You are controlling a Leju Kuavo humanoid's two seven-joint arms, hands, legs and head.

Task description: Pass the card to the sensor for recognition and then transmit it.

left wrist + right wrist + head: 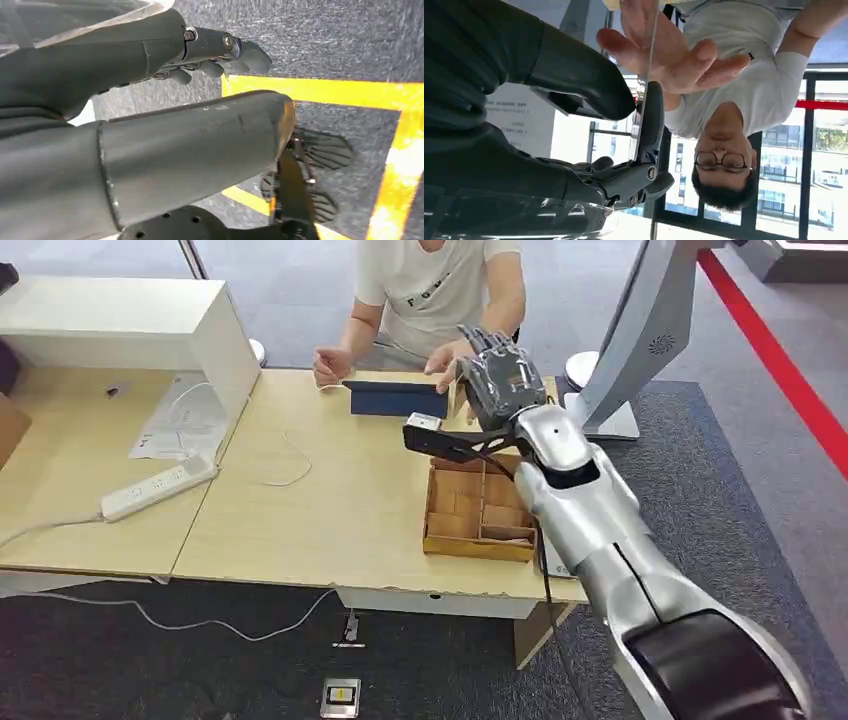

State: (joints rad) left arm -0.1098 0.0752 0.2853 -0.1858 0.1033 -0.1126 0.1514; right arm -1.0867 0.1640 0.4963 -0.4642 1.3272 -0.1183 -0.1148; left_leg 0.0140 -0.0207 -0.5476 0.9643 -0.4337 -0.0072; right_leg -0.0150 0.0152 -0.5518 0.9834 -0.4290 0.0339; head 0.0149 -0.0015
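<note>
My right hand [500,375] is raised over the far edge of the table, in front of a seated person [440,285]. In the right wrist view its thumb [589,87] and a dark finger [651,120] pinch a thin card [649,45], seen edge-on. The person's open palm [679,60] lies right behind the card; I cannot tell if it touches. A dark blue flat pad [398,398] lies on the table just left of my right hand. My left hand [220,47] hangs beside my body above the dark floor, holding nothing.
A partitioned wooden tray [478,510] sits under my right forearm at the table's right end. A white power strip [158,488], papers [180,420] and a white box [130,325] occupy the left side. A white stand [640,330] rises at the right.
</note>
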